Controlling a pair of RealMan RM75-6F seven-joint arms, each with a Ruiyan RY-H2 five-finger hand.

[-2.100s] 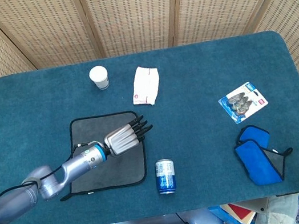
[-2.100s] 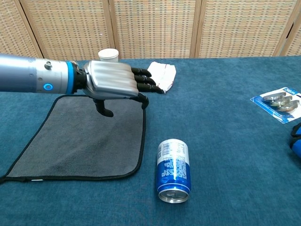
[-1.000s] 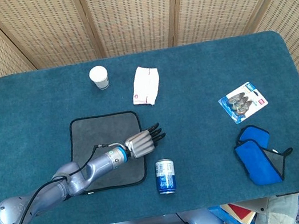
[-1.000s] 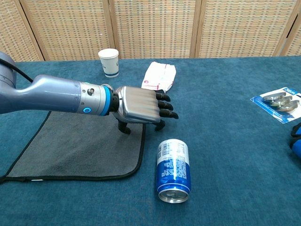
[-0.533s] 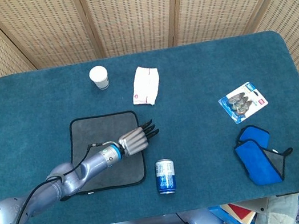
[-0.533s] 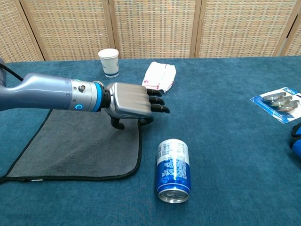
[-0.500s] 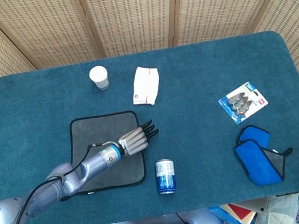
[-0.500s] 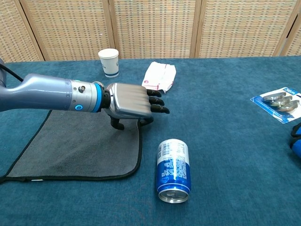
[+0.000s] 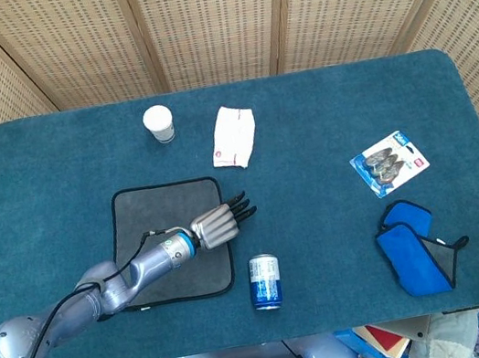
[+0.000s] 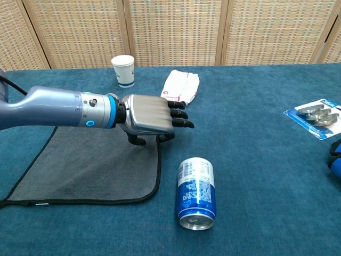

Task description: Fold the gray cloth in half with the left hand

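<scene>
Blue table [image 9: 322,118]: left hand [image 10: 151,116] apparently pinching limp gray cloth [image 10: 90,165] right edge beneath; lift there.

Counter [image 9: 320,109]: covered in deep teal-blue pile. Gray cloth [image 10: 90,165]: mid-gray, edged in black binding. Left hand [image 10: 152,116]: silver back, black fingers; blue ring seen at wrist. Can [image 10: 196,192]: blue and white, silver end. Paper cup [image 9: 158,124]: white, dark band low on wall. Folded packet [image 9: 234,135]: white with reddish print, pattern unclear at this size. Blister pack [image 9: 389,163]: blue card, grey items. Blue cloth [image 9: 413,255]: bright blue, dark trim. Screen behind [image 9: 211,17]: tan woven lattice, wood-framed.
</scene>
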